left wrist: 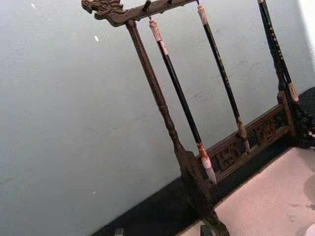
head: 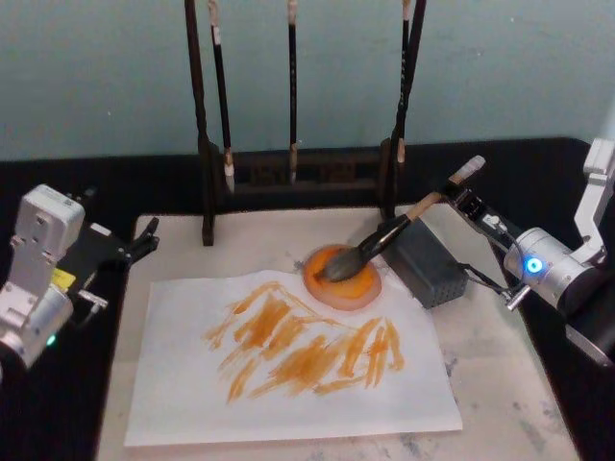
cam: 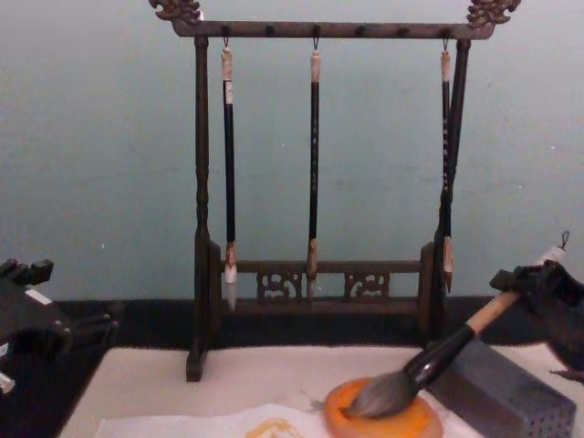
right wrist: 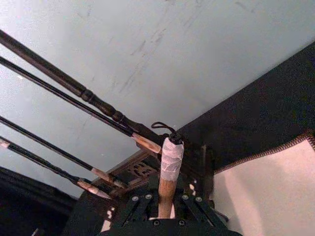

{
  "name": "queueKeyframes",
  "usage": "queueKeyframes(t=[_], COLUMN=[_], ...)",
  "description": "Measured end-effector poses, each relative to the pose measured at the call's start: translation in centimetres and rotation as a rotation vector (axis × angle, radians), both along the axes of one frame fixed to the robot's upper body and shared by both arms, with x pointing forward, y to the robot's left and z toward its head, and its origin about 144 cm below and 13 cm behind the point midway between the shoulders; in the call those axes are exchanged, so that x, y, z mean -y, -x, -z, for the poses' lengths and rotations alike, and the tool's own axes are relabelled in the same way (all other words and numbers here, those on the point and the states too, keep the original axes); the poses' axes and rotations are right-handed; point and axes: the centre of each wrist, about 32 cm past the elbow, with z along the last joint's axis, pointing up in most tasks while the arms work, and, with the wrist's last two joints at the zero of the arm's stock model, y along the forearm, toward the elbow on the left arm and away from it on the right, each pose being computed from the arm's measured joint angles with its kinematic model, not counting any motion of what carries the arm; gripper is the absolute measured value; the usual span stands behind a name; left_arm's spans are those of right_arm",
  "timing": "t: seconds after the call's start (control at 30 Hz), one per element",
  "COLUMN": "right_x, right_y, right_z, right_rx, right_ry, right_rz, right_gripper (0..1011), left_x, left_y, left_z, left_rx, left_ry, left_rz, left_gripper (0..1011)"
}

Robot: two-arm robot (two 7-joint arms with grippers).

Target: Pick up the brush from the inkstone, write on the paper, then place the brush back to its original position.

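Right tool clamped on brush handle | bristles below tool, on inkstone | risk: released while tilted, brush rolls off, smearing paper | left tool parked

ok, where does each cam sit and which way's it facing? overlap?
Head: high, looking down at the mat, paper, inkstone, brush; left tool at left edge, right tool gripping the brush handle at right.
Chest: low, facing forward at the rack; both tools at its side edges.
Left wrist: on the parked left arm, facing rack and wall.
Right wrist: looks along the brush handle toward the rack, own tool clamped on it.
Shared: head and chest both catch bristles on the inkstone; all four see the rack.
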Motion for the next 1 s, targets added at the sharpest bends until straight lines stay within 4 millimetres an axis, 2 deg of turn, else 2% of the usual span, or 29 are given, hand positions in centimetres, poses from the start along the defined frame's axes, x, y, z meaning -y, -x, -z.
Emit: queueKeyframes(t=[0.47, 1.0], right_x=[-0.4, -0.5], right_y=[0.2, -0.3], right_z=[-2.3, -4.7], right_rx=[0.098, 0.359], right_ry=[0.010, 0.236], right_rz=[-0.025, -0.113], right_gripper=[163, 163], left_x=[0.0, 0.0], left_y=[0.0, 0.0], left_z=[0.0, 0.0], left_rx=[0.000, 0.000], left_ry=[0.000, 0.000], left_rz=[0.000, 0.000], left_gripper=[1001, 1001])
